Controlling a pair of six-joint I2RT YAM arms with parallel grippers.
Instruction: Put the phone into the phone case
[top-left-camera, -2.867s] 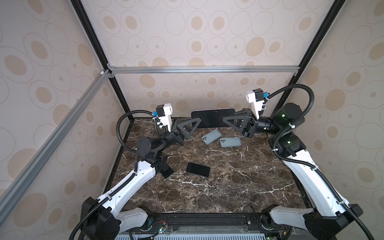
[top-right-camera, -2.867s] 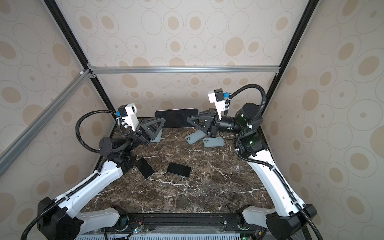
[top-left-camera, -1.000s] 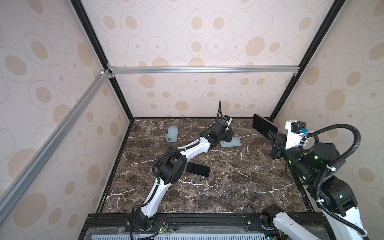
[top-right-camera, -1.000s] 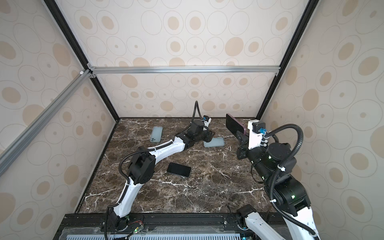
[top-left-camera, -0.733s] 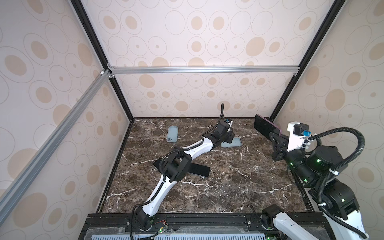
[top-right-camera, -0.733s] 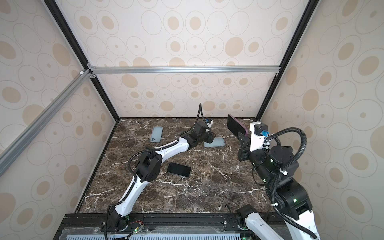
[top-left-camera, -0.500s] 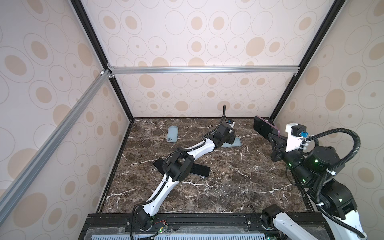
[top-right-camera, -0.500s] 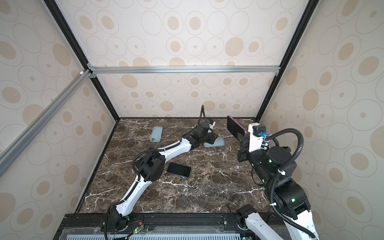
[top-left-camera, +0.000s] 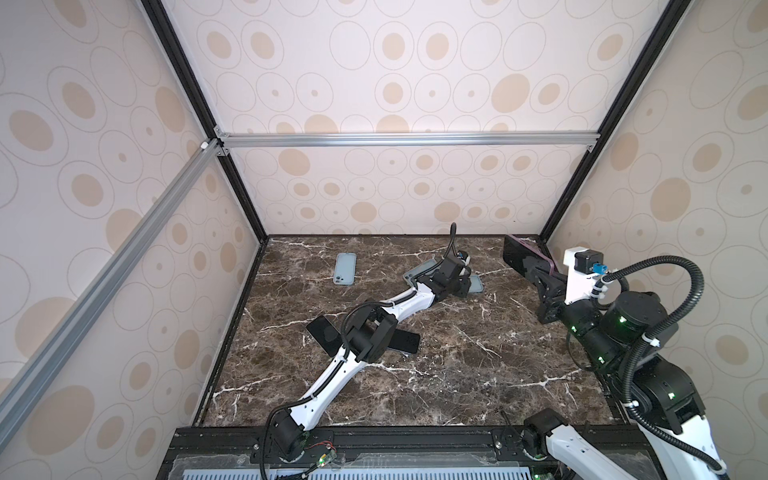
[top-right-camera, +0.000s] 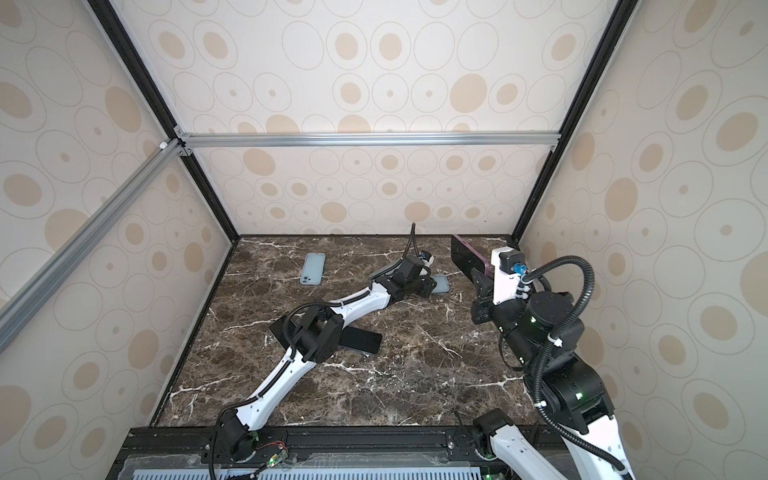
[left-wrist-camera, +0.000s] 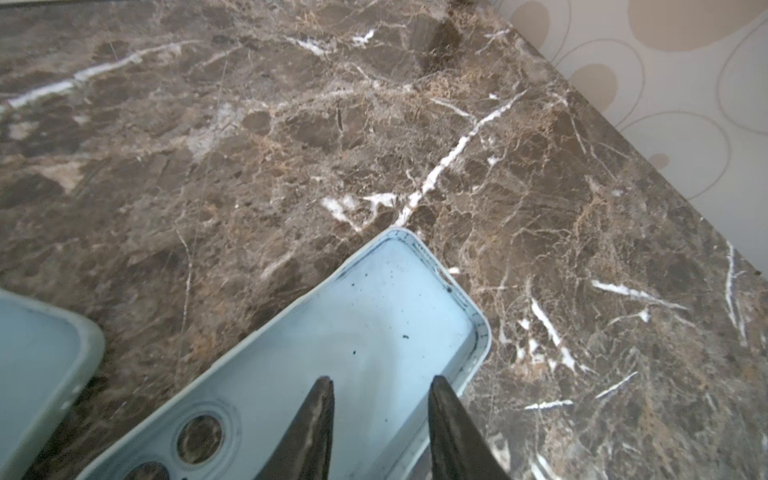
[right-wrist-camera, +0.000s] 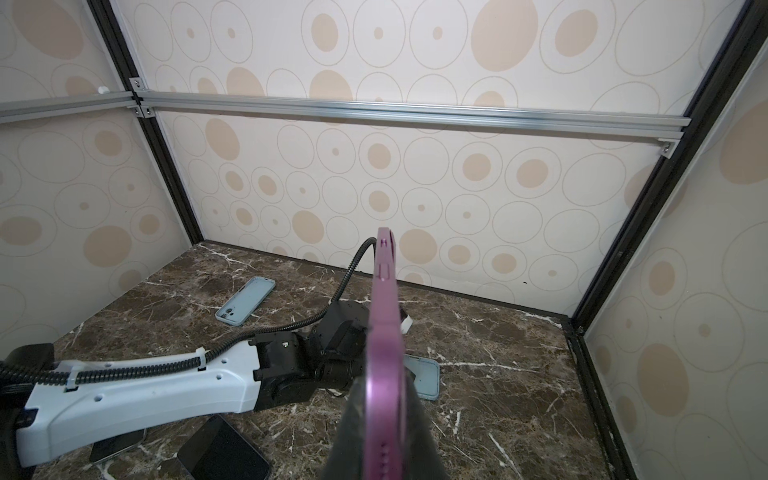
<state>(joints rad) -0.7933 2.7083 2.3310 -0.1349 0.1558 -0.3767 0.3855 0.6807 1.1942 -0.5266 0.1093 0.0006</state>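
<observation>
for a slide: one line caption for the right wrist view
Right gripper clamps a purple phone edge-on over the marble table, left arm at a pale blue case

Black phones on front marble (arm, phone case beyond)

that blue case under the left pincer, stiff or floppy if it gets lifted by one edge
Probably floppy: the case looks thin and soft, so it may bend when lifted. Likely light, since it is a thin, empty shell. Lying flat, it should slide, not roll.
</observation>
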